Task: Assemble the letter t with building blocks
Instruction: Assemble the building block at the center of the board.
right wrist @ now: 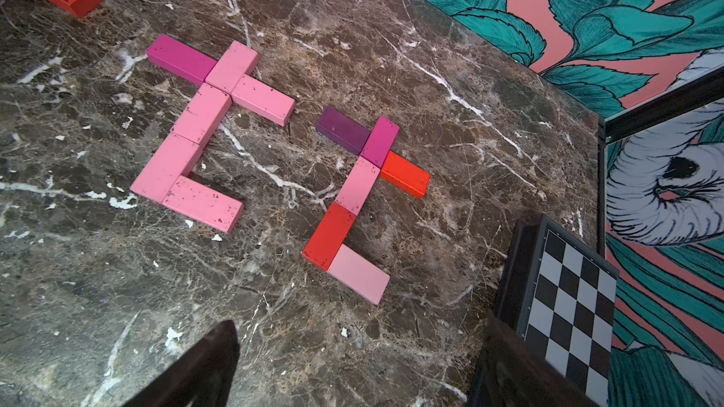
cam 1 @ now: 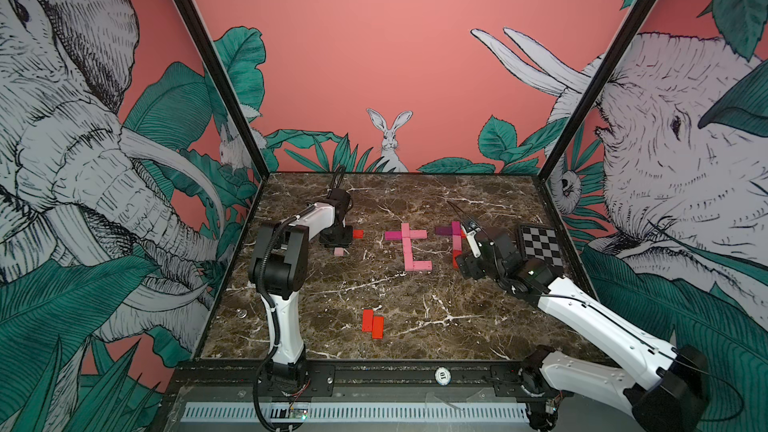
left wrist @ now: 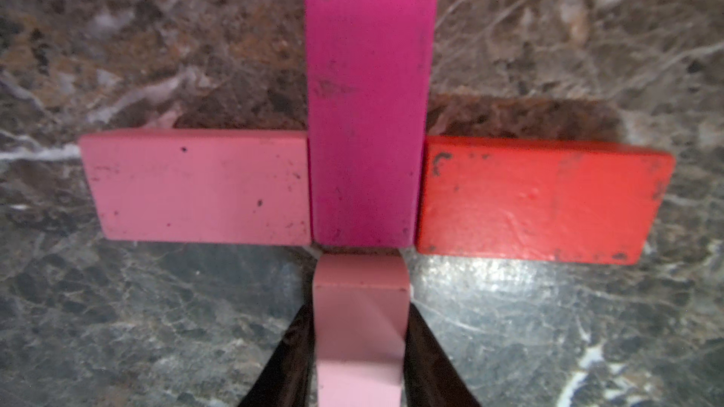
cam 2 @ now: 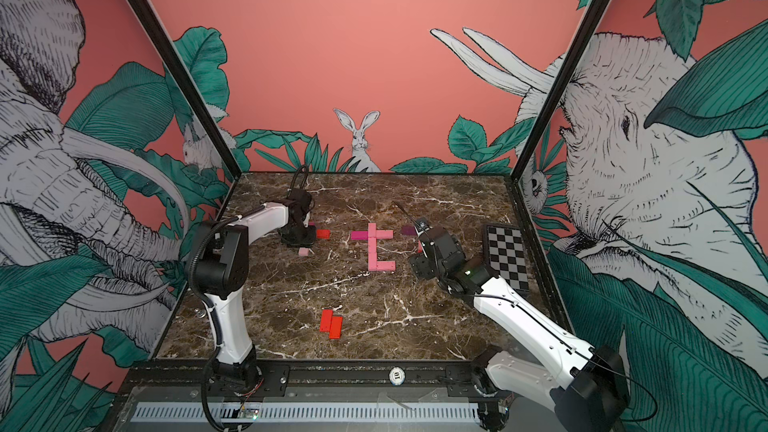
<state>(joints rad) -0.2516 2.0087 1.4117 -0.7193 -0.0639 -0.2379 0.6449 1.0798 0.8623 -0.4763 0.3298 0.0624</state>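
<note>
Building blocks [cam 1: 409, 247] — R arm [cam 1: 582, 313] half-covers one t [cam 1: 456, 231]; checkerboard plate [cam 1: 540, 245] beside.

Marble [cam 1: 457, 297] free between pink t [cam 1: 409, 249] and red pair [cam 1: 372, 323]; checkerboard plate [cam 1: 540, 243] far-right.

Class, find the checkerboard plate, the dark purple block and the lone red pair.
Black-and-white checkerboard plate [cam 1: 539, 246]: in a top view, face centre.
Dark purple rectangular block [right wrist: 344, 127]: right wrist view, top face.
Pair of red rectangular blocks [cam 1: 367, 320]: in a top view, farther block.

High stereo overview, close wrist views
</note>
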